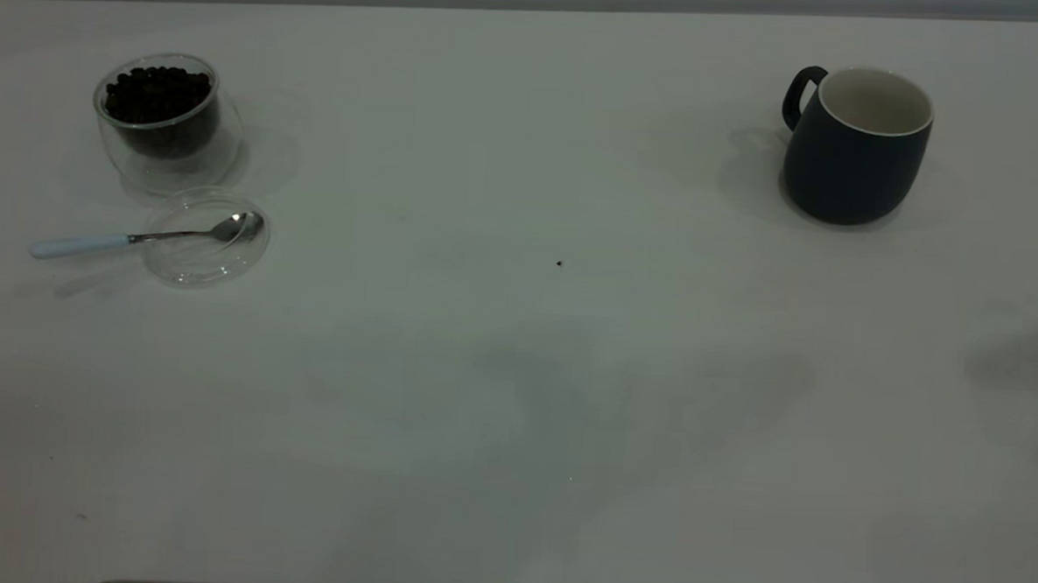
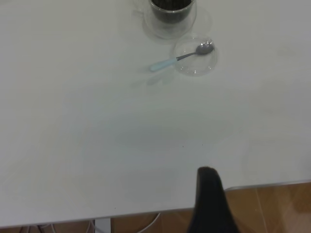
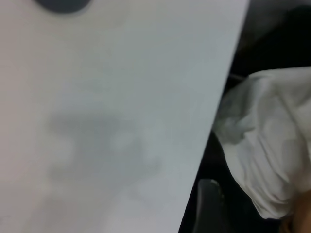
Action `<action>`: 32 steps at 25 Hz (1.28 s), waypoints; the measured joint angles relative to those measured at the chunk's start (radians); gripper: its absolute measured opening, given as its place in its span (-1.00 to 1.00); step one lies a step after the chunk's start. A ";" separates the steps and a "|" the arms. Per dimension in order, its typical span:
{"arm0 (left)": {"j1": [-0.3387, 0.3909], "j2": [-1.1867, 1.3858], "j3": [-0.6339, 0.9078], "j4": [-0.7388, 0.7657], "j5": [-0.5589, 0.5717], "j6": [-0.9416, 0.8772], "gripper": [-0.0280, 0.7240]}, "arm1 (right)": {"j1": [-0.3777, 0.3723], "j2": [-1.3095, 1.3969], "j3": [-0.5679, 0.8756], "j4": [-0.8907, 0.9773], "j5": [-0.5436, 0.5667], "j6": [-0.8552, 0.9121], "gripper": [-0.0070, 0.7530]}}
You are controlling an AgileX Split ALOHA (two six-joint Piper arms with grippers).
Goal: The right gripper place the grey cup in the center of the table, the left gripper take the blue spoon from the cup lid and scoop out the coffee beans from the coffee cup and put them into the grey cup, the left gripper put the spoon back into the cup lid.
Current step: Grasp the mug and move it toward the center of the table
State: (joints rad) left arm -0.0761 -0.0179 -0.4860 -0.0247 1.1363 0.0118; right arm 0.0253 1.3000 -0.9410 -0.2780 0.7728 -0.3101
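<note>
Grey cup [image 1: 856, 148] is cut off in the right wrist view; left claw [image 2: 210, 204] only partly visible, grip unclear.

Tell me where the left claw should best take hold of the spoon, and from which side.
Probably by the pale blue handle of the spoon, coming from above. The handle juts out past the rim of the lid, toward the table's left edge in the exterior view, with bare table around it. The metal bowl lies inside the lid, near the glass cup, so that end is more crowded.
</note>
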 joint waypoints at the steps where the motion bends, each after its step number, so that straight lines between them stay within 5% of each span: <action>1: 0.000 0.000 0.000 0.000 0.000 0.000 0.62 | 0.003 0.082 -0.040 0.003 -0.001 -0.027 0.23; 20: 0.000 0.000 0.000 0.000 0.000 0.000 0.62 | 0.014 1.179 -0.963 0.075 0.286 -0.538 0.23; 32: 0.000 0.000 0.000 0.000 0.000 0.000 0.62 | 0.014 1.230 -1.043 0.198 0.201 -0.951 0.23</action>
State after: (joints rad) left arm -0.0761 -0.0179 -0.4860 -0.0247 1.1363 0.0118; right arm 0.0398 2.5301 -1.9842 -0.0802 0.9737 -1.2615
